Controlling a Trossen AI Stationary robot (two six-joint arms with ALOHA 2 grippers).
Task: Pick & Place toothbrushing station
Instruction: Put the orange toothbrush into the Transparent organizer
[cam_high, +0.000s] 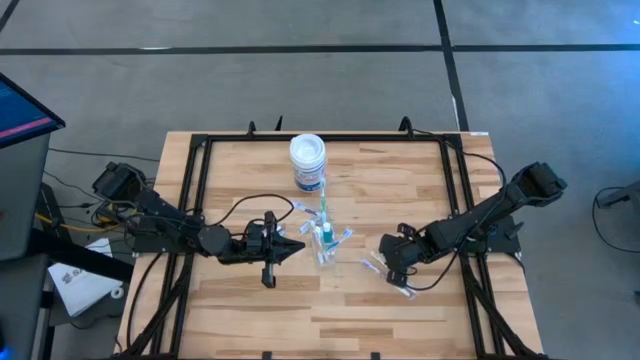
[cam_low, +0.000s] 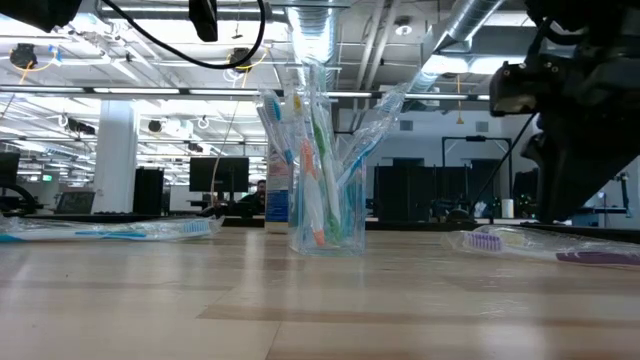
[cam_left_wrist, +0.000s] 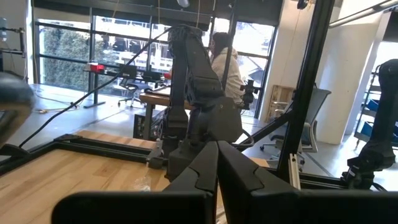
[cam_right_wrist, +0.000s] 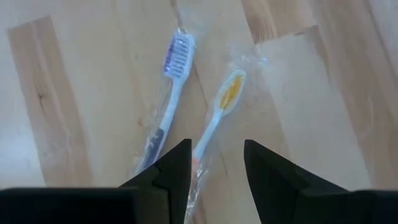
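Hovering with jaws apart, the right pincer (cam_right_wrist: 216, 165) straddles a wrapped yellow-bristled toothbrush (cam_right_wrist: 221, 112) just right of the centre cup. It is probably light, with slippery crinkly film; grip mid-handle. The left pincer (cam_high: 292, 249) waits shut beside the centre cup (cam_high: 324, 245).

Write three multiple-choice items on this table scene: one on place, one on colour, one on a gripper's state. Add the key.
1. The clear cup of toothbrushes stands
A. near the table's middle
B. on the white jar
C. off the table

2. Bristles of the toothbrush between the right gripper's jaws:
A. purple
B. yellow-orange
C. black

3. The left gripper is
A. open
B. shut, empty
C. shut on a cup

Key: A, the high view shows it between the arms; B, beside a purple-bristled one; B, jaws meet with nothing between.
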